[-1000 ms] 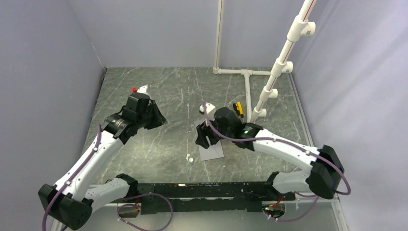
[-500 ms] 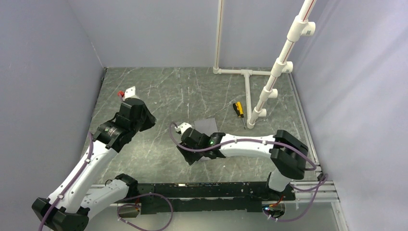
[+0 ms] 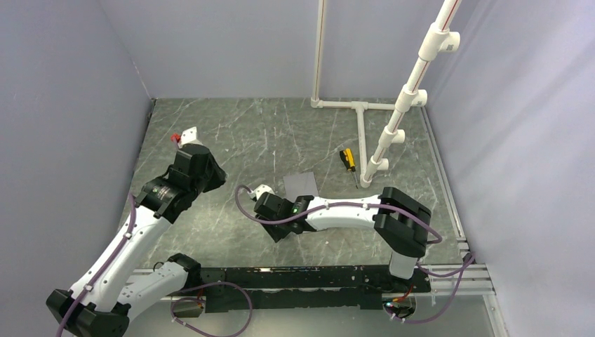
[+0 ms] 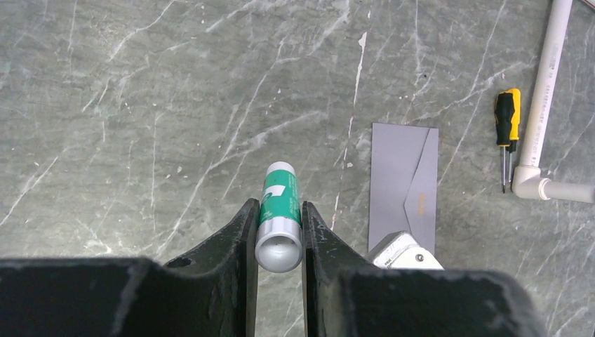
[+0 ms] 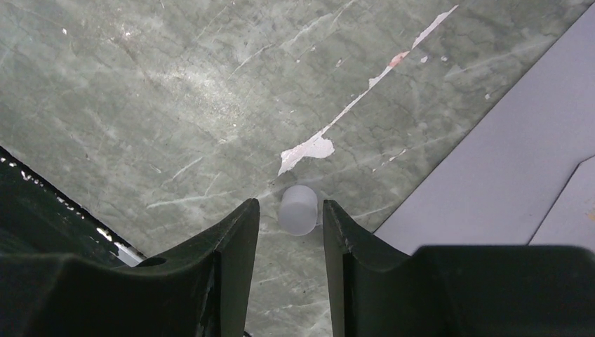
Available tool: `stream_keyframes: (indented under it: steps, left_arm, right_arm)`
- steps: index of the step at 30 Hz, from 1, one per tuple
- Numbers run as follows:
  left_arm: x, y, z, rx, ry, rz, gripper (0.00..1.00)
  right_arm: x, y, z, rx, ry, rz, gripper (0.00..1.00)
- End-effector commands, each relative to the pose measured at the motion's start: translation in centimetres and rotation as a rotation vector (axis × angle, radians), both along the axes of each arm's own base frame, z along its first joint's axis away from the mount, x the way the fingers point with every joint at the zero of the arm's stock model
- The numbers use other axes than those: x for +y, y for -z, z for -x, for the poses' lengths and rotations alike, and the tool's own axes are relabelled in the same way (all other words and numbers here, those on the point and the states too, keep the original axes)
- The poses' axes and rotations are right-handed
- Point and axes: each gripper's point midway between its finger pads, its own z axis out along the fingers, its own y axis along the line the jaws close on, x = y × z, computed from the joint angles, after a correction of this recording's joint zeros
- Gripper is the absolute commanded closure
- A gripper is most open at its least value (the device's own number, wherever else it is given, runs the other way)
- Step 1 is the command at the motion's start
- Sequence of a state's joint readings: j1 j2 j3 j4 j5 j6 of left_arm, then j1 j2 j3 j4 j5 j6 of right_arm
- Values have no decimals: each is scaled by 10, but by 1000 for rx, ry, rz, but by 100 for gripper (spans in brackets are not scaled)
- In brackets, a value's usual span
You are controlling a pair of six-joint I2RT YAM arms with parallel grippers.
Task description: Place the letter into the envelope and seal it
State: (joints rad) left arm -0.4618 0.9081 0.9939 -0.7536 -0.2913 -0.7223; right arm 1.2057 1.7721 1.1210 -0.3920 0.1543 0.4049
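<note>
I'm seeing the envelope (image 4: 403, 186) lying flat on the counter (image 4: 140, 105); the right fingers (image 5: 235, 239) are closing around a small cap (image 5: 298, 208) just beside it; the left fingers (image 4: 242, 239) are clamping a glue stick (image 4: 279, 210); the letter isn't showing. I'm judging the paper thin and limp, best pinched at the flap edge; both wrist views are showing that flap.

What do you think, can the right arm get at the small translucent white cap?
Probably yes: the right gripper, jaws open, straddles the small translucent white cylindrical cap; nothing sits between them, and the grey paper envelope lies off to one side.
</note>
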Motion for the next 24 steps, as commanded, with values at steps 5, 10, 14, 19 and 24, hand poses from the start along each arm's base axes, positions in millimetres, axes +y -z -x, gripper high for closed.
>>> stream_keyframes:
  steps: [5,10,14,19,24]
  left_arm:
    - [7,-5,2,-32,-23,-7,97]
    - [7,-5,2,-32,-24,-6,98]
    - [7,-5,3,-32,-23,-3,97]
    - [6,-5,4,-31,-20,2,98]
    - [1,-9,3,-39,9,16,98]
  right_arm:
    - [4,-2,2,15,13,13,58]
    - [5,0,2,13,17,12,64]
    - [7,-2,0,4,20,-7,75]
    - [6,-1,-1,1,39,-12,86]
    - [7,-26,-8,-45,64,-91,93]
